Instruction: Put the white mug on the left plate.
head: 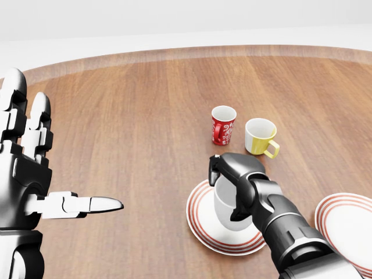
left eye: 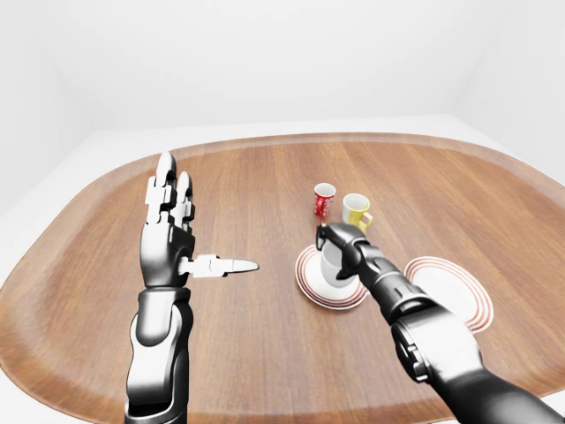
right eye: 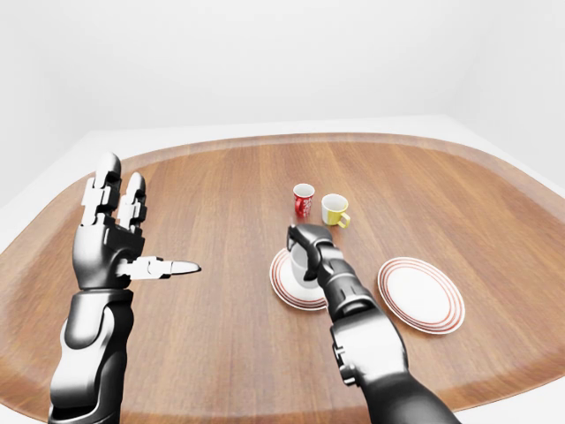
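The white mug [head: 223, 208] stands upright on the left plate [head: 200, 224], a white plate with red rings, at the middle of the wooden table. My right hand [head: 235, 186] is closed round the mug from above and the right, its dark fingers [head: 216, 168] wrapped over the rim and side. It also shows in the left-eye view [left eye: 340, 252]. My left hand [head: 35, 168] is open and empty, raised over the left part of the table with fingers up and thumb pointing right.
A red patterned mug [head: 223, 124] and a yellow mug [head: 260, 136] stand just above the left plate. A second red-ringed plate [head: 349, 224] lies to the right. The oval wooden table [left eye: 265, 177] has a raised rim.
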You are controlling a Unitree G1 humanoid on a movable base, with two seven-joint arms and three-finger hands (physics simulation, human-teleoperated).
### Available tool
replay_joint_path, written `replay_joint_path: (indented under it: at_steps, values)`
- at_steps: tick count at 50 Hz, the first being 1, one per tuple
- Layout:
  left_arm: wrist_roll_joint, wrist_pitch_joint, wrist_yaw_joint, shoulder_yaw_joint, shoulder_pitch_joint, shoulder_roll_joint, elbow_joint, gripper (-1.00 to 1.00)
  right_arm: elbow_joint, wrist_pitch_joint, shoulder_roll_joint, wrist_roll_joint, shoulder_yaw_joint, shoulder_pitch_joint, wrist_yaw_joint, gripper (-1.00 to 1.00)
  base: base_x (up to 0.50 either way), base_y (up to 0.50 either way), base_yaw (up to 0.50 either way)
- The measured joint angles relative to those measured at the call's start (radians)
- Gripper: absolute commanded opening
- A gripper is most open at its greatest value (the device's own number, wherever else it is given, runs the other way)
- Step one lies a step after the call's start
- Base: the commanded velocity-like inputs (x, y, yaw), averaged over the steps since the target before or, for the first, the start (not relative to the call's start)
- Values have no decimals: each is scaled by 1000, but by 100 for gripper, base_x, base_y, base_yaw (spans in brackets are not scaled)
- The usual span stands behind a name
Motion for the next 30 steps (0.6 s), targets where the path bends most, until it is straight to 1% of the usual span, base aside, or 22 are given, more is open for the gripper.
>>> replay_joint_path:
  at_steps: [30]
  values:
    - [-2,0,0,2,1,1,-1,100,6,0,0,-2,-1,8,-3,-100,0,0,0]
